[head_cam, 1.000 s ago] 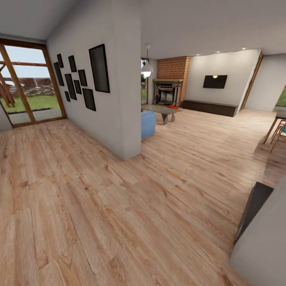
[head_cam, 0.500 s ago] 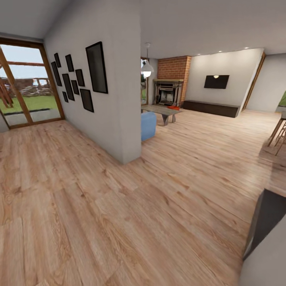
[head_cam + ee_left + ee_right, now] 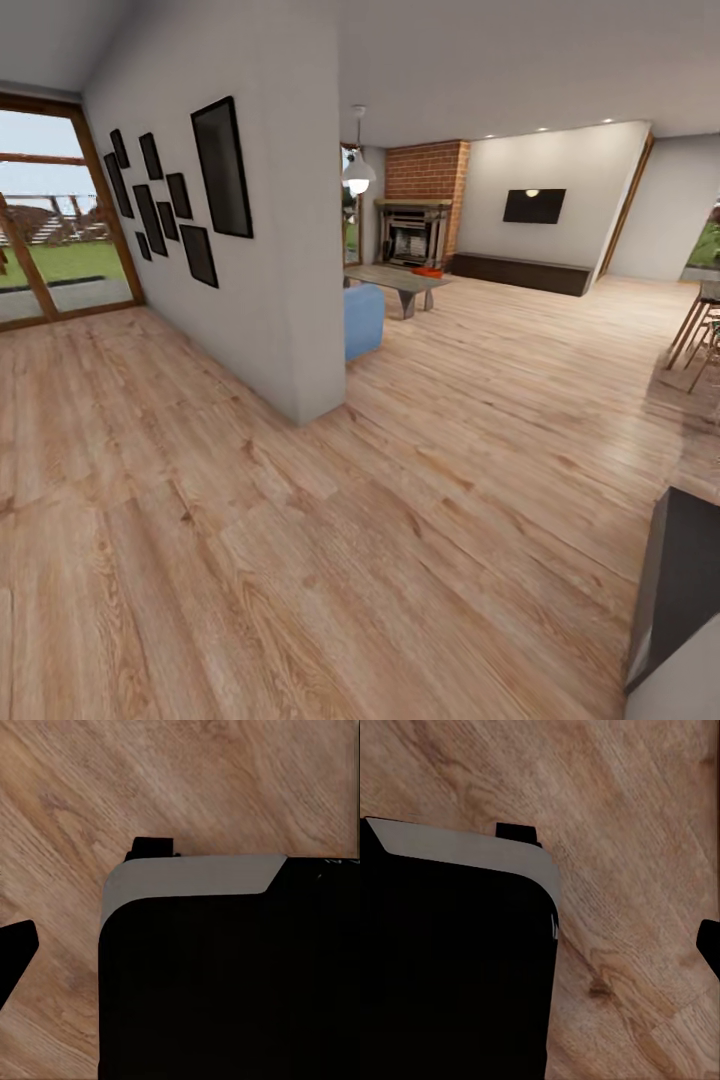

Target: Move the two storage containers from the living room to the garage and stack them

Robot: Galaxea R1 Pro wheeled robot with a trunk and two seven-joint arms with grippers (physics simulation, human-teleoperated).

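1. One small orange-red thing, maybe a storage bin, far off by the brick fireplace and low table in the living room. Too small to be sure. Long wood floor to cross first.
2. Left wrist: dark robot body over wood planks. Can't tell if spread or pressed together.
3. Right wrist: same dark body, same planks. Can't tell either.

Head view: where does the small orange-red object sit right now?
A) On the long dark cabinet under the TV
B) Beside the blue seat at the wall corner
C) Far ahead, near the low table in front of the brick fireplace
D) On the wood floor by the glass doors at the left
C. The orange-red object shows just past the low table, in front of the brick fireplace.
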